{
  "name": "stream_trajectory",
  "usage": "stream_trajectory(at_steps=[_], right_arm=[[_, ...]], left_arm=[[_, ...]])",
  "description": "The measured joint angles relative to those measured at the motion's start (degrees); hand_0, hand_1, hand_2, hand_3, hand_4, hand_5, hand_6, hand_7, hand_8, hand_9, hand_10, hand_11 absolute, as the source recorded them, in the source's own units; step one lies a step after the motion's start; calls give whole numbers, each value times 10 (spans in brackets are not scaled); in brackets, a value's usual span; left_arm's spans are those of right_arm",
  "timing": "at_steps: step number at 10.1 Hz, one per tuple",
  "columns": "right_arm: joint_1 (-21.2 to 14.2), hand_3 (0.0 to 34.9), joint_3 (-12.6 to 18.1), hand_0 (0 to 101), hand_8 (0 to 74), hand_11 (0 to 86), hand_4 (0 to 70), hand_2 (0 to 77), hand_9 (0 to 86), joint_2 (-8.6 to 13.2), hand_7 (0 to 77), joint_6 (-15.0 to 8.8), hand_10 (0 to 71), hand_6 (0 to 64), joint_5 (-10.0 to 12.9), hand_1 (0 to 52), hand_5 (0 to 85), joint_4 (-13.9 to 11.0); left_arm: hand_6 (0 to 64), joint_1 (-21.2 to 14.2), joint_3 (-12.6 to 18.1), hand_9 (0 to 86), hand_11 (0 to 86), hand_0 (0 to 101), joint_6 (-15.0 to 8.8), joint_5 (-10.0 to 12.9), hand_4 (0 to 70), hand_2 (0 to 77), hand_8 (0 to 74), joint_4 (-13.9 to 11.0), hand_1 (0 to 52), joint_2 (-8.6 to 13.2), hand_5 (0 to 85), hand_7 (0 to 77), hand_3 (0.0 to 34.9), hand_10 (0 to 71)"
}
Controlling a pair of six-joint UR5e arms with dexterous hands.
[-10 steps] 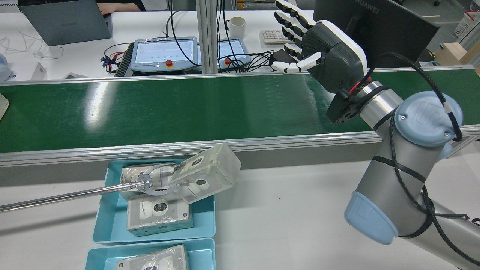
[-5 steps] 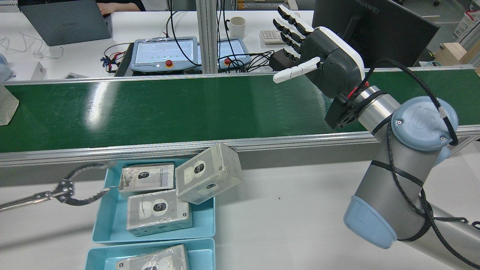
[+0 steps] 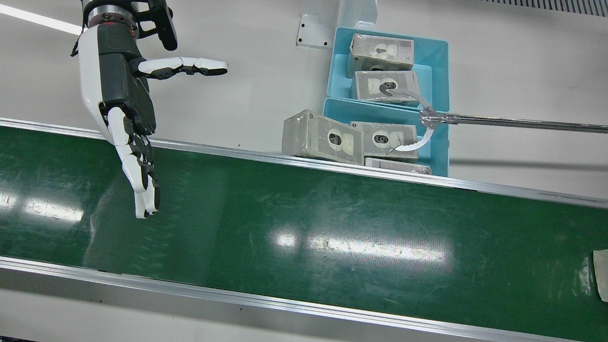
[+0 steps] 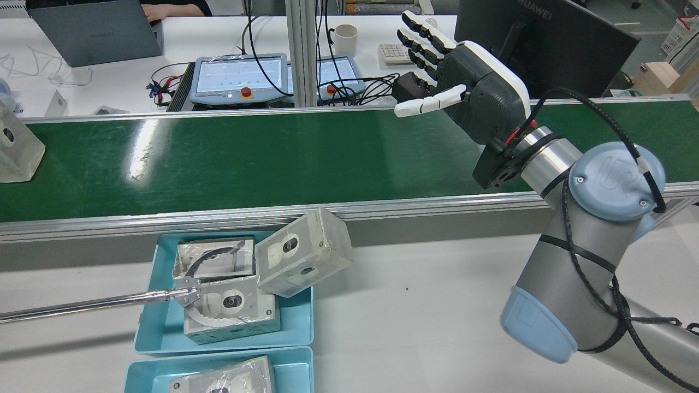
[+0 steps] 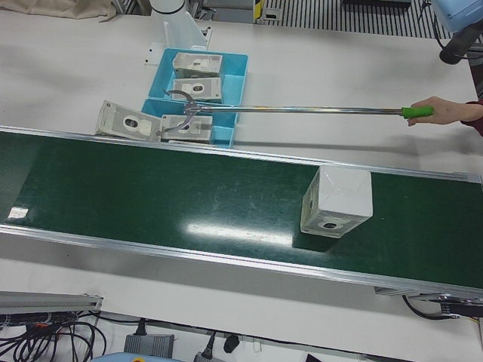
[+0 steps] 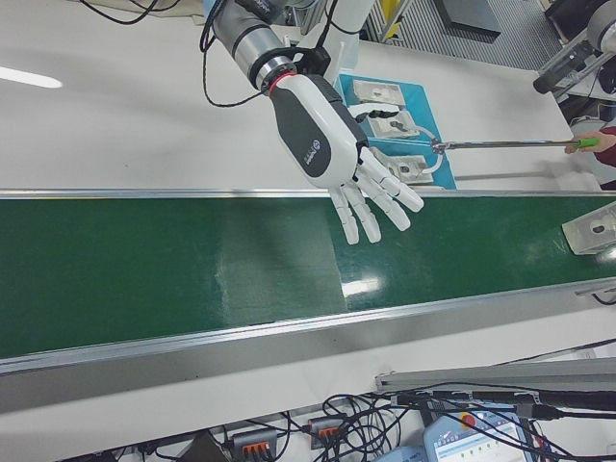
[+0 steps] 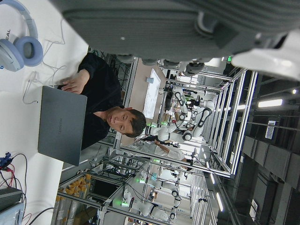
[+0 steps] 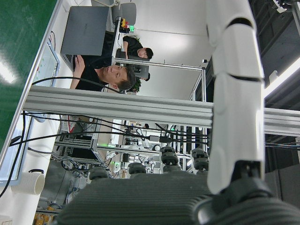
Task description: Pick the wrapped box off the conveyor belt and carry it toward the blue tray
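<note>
A wrapped box (image 5: pixel 337 202) rides the green conveyor belt (image 4: pixel 273 158); it shows at the far left edge in the rear view (image 4: pixel 13 144) and at the right edge in the front view (image 3: pixel 601 275). My right hand (image 4: pixel 469 82) hangs open above the belt's other end (image 3: pixel 118 95), far from that box, fingers spread and holding nothing. The blue tray (image 4: pixel 306 327) beside the belt holds wrapped boxes, and another box (image 4: pixel 303 254) leans tilted on its rim. In the left hand view the palm, fingertips and thumb of my left hand (image 7: pixel 140 28) show, with nothing in it.
A person's hand (image 5: pixel 445 111) holds a long metal grabber (image 5: pixel 302 110); its claw (image 4: pixel 191 295) is open over the boxes in the tray. A second blue tray (image 4: pixel 142 376) lies nearer. Teach pendants (image 4: pixel 240 76), a mug (image 4: pixel 345 39), a laptop and a monitor stand beyond the belt.
The box on the belt has slid further in from the left edge. The grabber claw drew back left, then returned over the nearer box in the tray. My right hand shifted only slightly.
</note>
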Motion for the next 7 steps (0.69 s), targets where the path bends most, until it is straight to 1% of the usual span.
stream_trajectory(at_steps=[7], right_arm=[[-2, 182, -4, 492, 0, 16, 11, 131, 11, 1, 5, 0, 0, 0, 0, 169, 76, 0]], left_arm=[[0, 0, 0, 0, 0, 0, 0, 0, 0, 5, 0, 0, 0, 0, 11, 0, 0, 0]])
